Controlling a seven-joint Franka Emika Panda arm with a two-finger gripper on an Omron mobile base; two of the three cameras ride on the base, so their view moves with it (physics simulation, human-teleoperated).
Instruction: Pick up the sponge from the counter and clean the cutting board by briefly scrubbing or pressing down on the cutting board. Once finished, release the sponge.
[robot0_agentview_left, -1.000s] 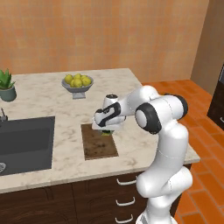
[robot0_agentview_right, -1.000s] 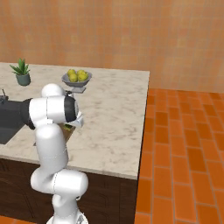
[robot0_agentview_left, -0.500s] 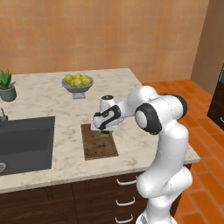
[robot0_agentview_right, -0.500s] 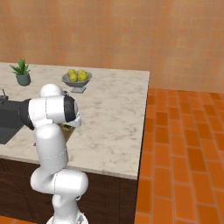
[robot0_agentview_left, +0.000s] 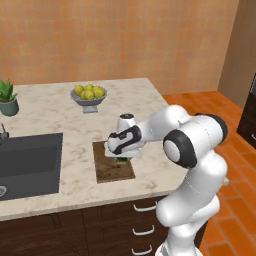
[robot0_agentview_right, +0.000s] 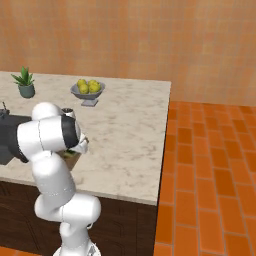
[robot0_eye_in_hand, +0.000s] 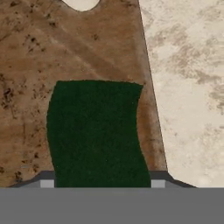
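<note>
My gripper (robot0_eye_in_hand: 102, 181) is shut on the dark green sponge (robot0_eye_in_hand: 95, 131), whose sides bulge in between the two fingertips (robot0_eye_in_hand: 47, 181). The sponge hangs low over the brown stained cutting board (robot0_eye_in_hand: 30, 65), near the board's edge, with the pale notch (robot0_eye_in_hand: 81, 3) at the top of the hand view. In the left base view the gripper (robot0_agentview_left: 121, 157) holds the sponge (robot0_agentview_left: 122, 160) just above the cutting board (robot0_agentview_left: 112, 171) on the beige counter (robot0_agentview_left: 60, 117). Whether the sponge touches the board I cannot tell.
A grey bowl of yellow fruits (robot0_agentview_left: 88, 95) stands behind the board. The dark sink basin (robot0_agentview_left: 27, 162) lies left of it, and a potted plant (robot0_agentview_left: 7, 97) is at the far left. The counter's right edge (robot0_agentview_right: 162, 145) drops to orange floor tiles.
The gripper with the sponge has moved over the cutting board toward its front edge. The base and everything else have stayed put.
</note>
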